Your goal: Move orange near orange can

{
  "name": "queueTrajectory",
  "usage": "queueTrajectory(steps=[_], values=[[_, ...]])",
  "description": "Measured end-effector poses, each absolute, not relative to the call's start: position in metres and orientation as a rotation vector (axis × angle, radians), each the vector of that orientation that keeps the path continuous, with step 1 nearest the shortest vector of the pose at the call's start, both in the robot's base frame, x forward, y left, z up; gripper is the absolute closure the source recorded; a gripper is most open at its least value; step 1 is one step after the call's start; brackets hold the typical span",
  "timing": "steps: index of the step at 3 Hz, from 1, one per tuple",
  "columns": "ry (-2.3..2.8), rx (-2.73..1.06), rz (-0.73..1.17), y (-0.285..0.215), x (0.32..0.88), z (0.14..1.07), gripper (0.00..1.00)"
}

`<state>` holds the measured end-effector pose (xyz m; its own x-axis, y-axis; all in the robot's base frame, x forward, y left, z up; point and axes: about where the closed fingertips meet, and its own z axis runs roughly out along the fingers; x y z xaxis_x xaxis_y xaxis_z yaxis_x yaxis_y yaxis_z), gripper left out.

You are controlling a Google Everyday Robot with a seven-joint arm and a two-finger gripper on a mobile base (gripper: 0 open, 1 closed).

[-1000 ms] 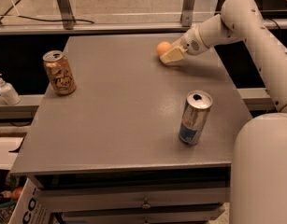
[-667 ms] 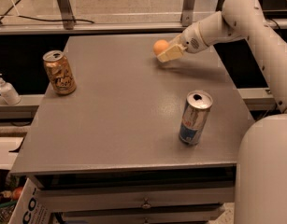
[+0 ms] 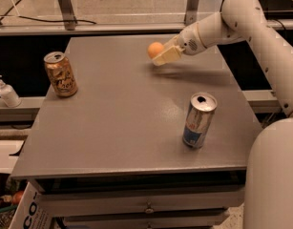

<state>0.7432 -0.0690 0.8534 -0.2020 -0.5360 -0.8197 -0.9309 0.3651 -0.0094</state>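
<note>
Cream blocky fingers (image 3: 161, 57) clasping smooth round orange (image 3: 154, 49) over matte grey table (image 3: 112, 128)

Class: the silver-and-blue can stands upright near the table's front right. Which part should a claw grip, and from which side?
Probably the mid-body of the silver-and-blue can, approached level from the far side of the table, where the arm reaches in. Its upright, round wall gives two opposite faces to pinch. The claw hangs above that far side, shut on the orange.
</note>
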Motion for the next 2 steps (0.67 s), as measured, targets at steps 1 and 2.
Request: queueTrajectory(steps=[1, 2], values=[[1.844, -1.321, 0.707, -0.047, 0.727, 0.848, 1.0], [1.818, -1.388, 0.776, -0.014, 0.704, 0.843, 1.0]])
